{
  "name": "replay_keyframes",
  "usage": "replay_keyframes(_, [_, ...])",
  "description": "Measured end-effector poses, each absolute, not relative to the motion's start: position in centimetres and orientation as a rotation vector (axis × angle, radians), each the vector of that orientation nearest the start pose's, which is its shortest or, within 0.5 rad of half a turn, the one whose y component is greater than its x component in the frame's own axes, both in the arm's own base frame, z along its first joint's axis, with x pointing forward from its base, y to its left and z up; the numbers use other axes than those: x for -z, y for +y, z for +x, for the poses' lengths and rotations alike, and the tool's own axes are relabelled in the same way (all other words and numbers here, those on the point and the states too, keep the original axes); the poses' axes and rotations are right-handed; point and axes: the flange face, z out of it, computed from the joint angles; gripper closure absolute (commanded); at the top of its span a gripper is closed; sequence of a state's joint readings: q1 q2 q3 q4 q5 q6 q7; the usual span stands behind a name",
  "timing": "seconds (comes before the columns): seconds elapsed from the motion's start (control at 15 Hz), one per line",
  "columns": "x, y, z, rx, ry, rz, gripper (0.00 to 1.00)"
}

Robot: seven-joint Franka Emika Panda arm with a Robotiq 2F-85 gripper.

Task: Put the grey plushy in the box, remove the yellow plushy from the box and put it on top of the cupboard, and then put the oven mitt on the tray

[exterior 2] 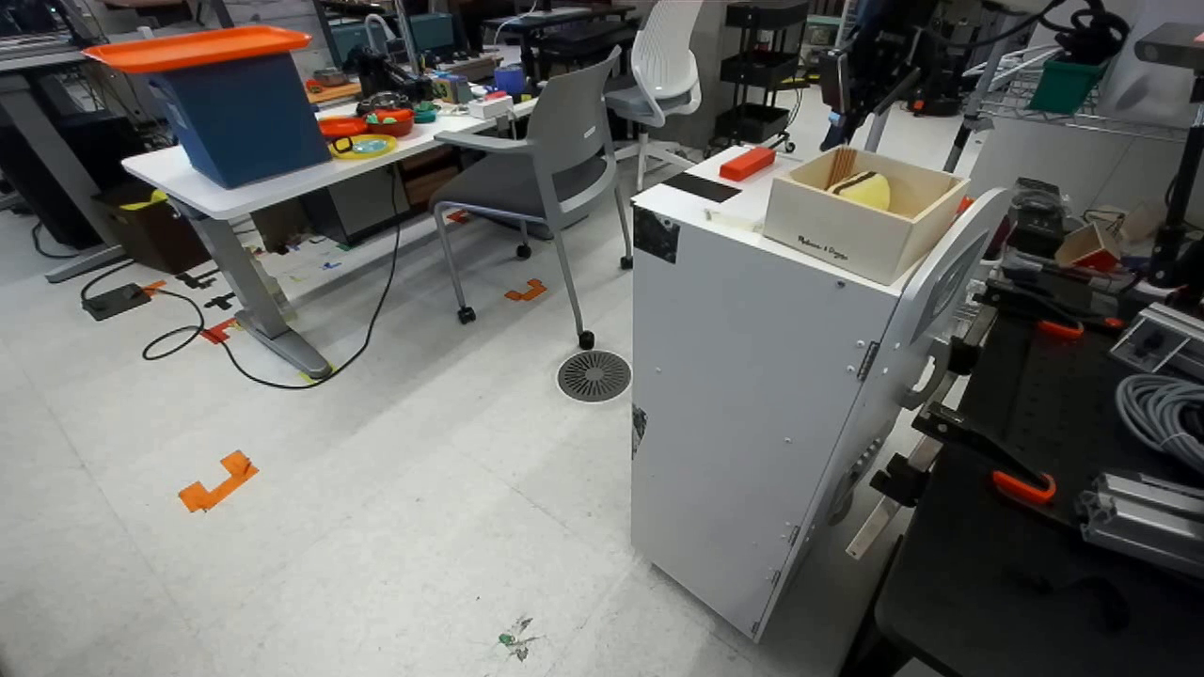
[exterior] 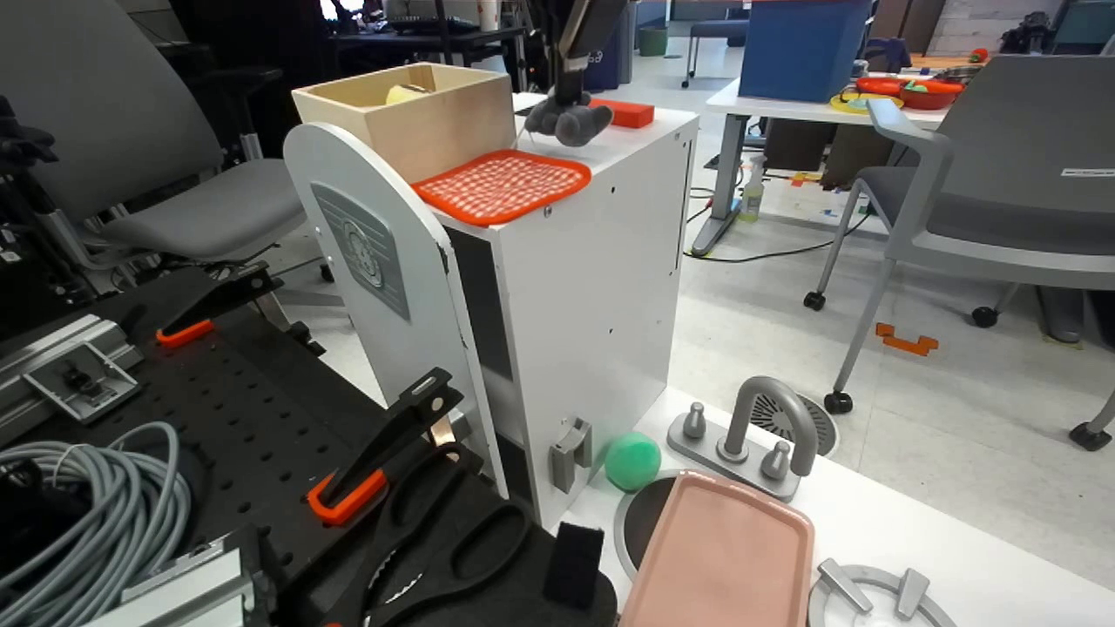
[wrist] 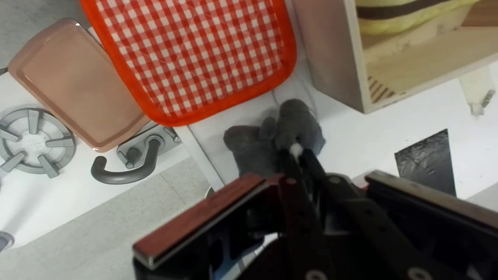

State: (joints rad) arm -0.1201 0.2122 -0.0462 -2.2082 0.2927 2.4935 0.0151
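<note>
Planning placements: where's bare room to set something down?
Bare: white cupboard top between the tan wooden box and flat black patch; the pale pink rectangular tray, inside its rim. Crowded: beside the red-checked cloth oven mitt, where the black gripper pinches the dark grey plush toy.

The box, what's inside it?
The yellow plushy shows inside the box, which hides its lower part in both exterior views. Anything under the plushy is covered and can't be seen.

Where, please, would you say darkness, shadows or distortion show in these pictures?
Wrist view: the gripper is very dark, some detail lost; the grey plushy shows little texture; a soft shadow streaks the white worktop. In an exterior view, the cupboard narrows toward the floor, probably perspective.
</note>
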Motion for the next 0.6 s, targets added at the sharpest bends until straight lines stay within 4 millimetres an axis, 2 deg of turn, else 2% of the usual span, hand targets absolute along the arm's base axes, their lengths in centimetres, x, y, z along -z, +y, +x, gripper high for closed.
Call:
replay_keyframes(0.27, [-30.8,-9.3,55.1,0.176,0.597,-2.897,0.98])
replay_keyframes(0.6, [-35.1,-7.5,54.5,0.258,0.466,-2.898,0.98])
